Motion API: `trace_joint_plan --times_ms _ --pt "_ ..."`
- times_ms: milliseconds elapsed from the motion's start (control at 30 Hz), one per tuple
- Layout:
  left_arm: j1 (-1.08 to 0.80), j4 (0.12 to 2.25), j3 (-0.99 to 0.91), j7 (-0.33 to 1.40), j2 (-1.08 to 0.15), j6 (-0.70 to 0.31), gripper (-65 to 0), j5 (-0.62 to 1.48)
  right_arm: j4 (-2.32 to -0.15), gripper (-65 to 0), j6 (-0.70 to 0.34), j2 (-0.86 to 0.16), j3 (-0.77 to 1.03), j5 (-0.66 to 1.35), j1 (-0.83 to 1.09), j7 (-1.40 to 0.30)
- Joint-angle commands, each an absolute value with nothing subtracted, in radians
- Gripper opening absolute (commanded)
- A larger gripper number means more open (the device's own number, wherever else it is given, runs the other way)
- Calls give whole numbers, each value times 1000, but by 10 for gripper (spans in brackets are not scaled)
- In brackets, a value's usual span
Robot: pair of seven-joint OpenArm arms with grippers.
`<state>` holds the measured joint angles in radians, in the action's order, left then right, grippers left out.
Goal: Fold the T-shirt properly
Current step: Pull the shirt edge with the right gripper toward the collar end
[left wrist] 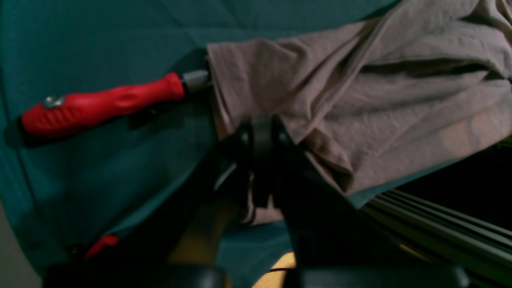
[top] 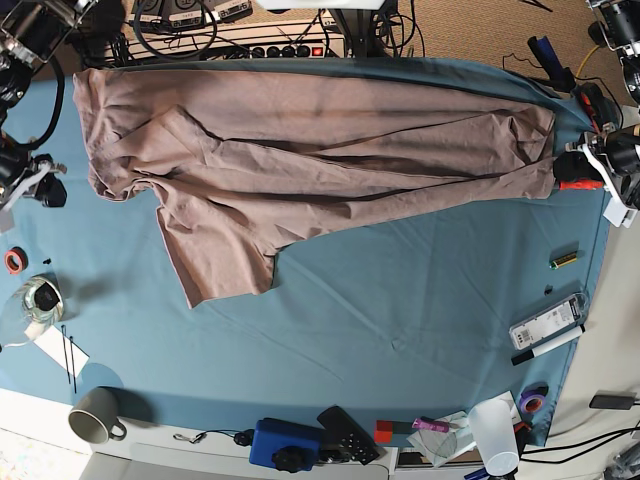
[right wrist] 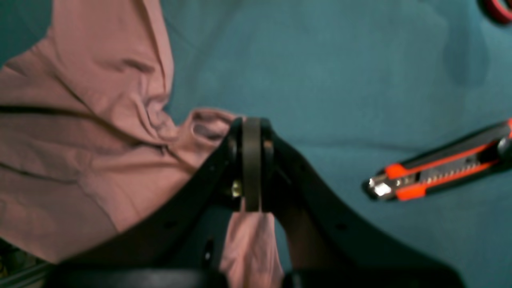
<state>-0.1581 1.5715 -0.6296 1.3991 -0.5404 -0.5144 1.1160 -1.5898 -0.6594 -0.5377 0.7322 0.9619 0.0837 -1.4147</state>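
While base shows the T-shirt (top: 300,150) stretched, right wrist reveals a knife (right wrist: 440,168).

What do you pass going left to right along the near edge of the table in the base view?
Grey mug → blue box → black remote → white plastic cup → purple tape roll.

We see the T-shirt (top: 300,150) stretched across the far half of the tablecloth (top: 400,310), a mug (top: 95,415) at the near left corner, a marker (top: 545,345) near the right edge, and a screwdriver (left wrist: 104,104) just beside the shirt's edge.
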Motion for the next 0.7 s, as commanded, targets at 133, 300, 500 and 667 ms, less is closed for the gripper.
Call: trace_joint_plan --times_ms 133,300,500,667 --pt "-152 1586 -639 1396 -562 -518 -650 1139 -1608 -650 -666 -565 741 980 46 -1396" --pt "-152 1586 -639 1396 -563 -518 -650 1139 -1608 -558 -698 -565 739 979 5 -1396" --pt "-152 1586 -639 1396 -563 -518 -650 1139 -1608 -489 -698 -565 703 947 -68 -1361" --pt "-152 1586 -639 1396 -563 -518 -650 1138 -1608 -489 -677 -565 493 802 -189 -1292"
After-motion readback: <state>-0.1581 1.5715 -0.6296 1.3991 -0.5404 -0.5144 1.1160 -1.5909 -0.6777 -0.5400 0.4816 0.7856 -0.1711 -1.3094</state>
